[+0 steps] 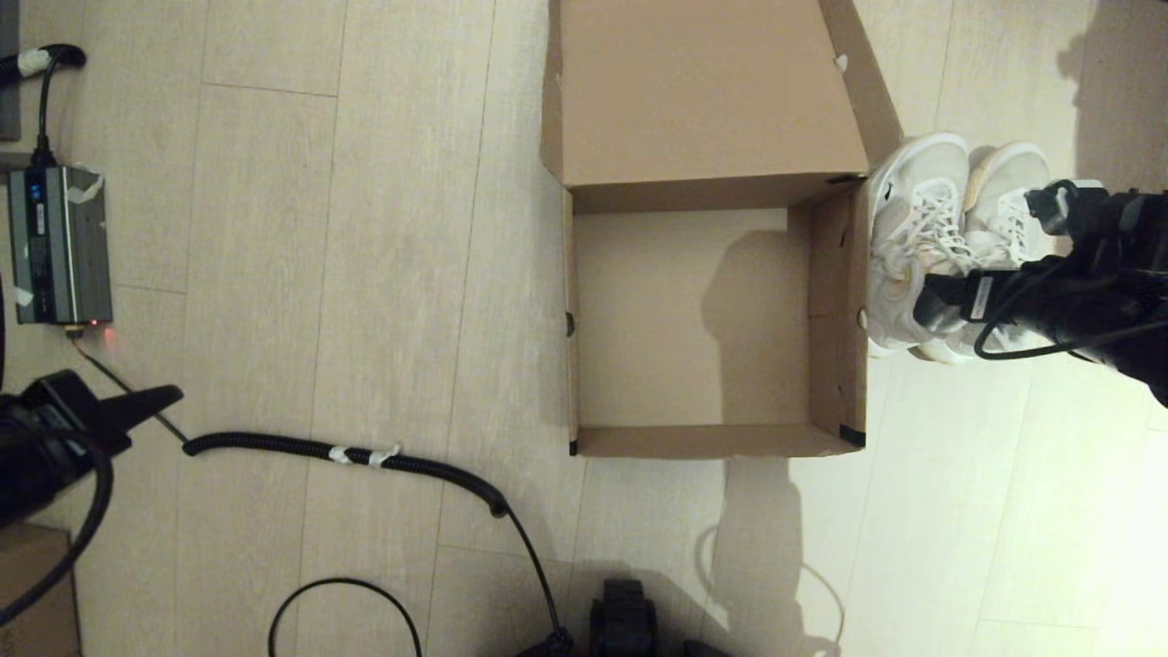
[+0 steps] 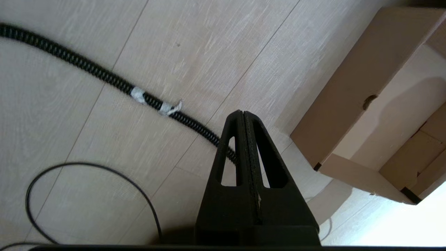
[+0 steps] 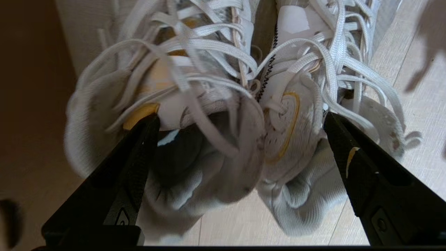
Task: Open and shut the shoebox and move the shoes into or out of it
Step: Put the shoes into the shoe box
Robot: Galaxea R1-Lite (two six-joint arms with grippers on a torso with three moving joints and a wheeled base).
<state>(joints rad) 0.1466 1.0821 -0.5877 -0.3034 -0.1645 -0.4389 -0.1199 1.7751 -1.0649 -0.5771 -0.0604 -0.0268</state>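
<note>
The shoebox (image 1: 570,319) stands open and empty on the floor, its lid (image 1: 703,91) folded back on the far side. It also shows at the edge of the left wrist view as the shoebox (image 2: 348,90). The two white shoes (image 1: 922,228) sit side by side just right of the box's right wall, toes pointing away. My right gripper (image 1: 958,297) comes over their heels. In the right wrist view the right gripper (image 3: 239,118) spans both shoes (image 3: 251,139): one finger is in one shoe's opening, the other against the second shoe's collar, not yet closed on them. My left gripper (image 2: 243,113) hangs shut and empty at far left (image 1: 137,406).
A grey power unit (image 1: 59,246) lies at far left. A black ribbed hose (image 1: 347,452) runs across the floor toward the box, with a thin cable loop (image 1: 347,584) nearer me. Another brown cardboard box (image 1: 36,593) shows in the near left corner.
</note>
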